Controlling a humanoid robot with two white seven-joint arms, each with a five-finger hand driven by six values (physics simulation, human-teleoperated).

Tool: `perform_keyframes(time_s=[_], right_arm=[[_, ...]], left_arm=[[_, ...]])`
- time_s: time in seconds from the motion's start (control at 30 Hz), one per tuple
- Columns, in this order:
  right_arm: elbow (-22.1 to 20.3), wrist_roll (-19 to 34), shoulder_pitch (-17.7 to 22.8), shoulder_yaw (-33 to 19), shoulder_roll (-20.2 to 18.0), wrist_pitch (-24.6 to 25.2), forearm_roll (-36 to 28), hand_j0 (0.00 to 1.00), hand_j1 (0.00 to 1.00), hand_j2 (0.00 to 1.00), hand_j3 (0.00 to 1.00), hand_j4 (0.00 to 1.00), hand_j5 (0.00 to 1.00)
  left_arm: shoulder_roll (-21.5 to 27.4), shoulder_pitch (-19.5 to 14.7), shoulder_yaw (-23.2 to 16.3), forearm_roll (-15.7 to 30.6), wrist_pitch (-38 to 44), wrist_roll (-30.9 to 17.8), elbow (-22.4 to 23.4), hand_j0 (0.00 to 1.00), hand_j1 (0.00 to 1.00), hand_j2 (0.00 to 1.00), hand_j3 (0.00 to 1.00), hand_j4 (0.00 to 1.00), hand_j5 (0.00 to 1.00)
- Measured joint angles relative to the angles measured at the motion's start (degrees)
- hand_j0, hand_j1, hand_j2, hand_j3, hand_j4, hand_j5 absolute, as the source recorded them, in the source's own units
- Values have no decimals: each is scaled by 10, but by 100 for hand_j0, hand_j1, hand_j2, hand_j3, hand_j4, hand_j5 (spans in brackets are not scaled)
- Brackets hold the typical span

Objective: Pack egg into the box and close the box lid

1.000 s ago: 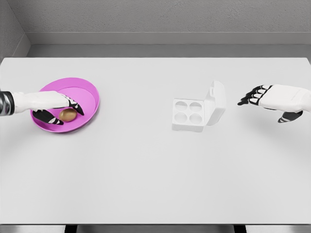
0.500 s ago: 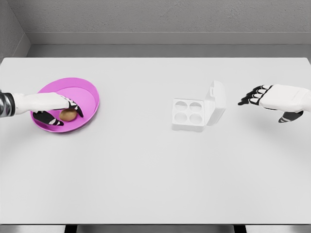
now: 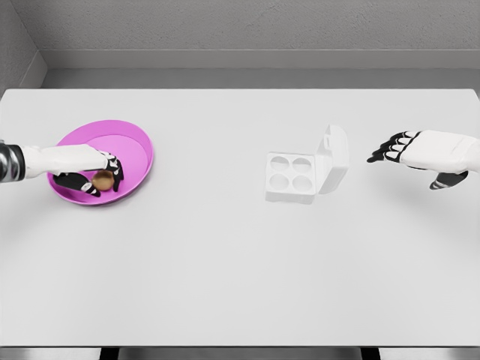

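Under left hand [image 3: 88, 169], egg [image 3: 103, 180] half-hidden

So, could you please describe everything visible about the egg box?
The egg box is a small white carton, foam-like in look, with four round empty cups in a two-by-two grid. Its hinged lid stands open, tilted up on the right side. It sits right of the table's centre, and nothing touches it.

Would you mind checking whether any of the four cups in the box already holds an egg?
No, all four cups of the open box are empty; the egg is in the pink bowl.
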Motion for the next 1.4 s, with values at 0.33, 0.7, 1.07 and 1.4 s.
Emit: perform_keyframes(time_s=[0.33, 0.7, 1.07, 1.4], right_arm=[[0, 0, 0, -1, -2, 0, -1, 100, 100, 100, 100, 100, 100], [0, 0, 0, -3, -9, 0, -3, 100, 100, 100, 100, 100, 100], [4, 0, 0, -3, -16, 0, -4, 100, 100, 100, 100, 100, 100], [8, 0, -4, -6, -20, 0, -4, 100, 100, 100, 100, 100, 100]], left_arm=[[-2, -31, 9, 3, -3, 2, -33, 35, 35, 35, 35, 35, 35], [-49, -56, 11, 11, -3, 3, -62, 35, 35, 35, 35, 35, 35], [-120, -71, 10, 10, -4, 3, -63, 33, 33, 33, 33, 33, 33], [-201, -79, 6, 6, -4, 0, -62, 33, 33, 33, 33, 33, 33]])
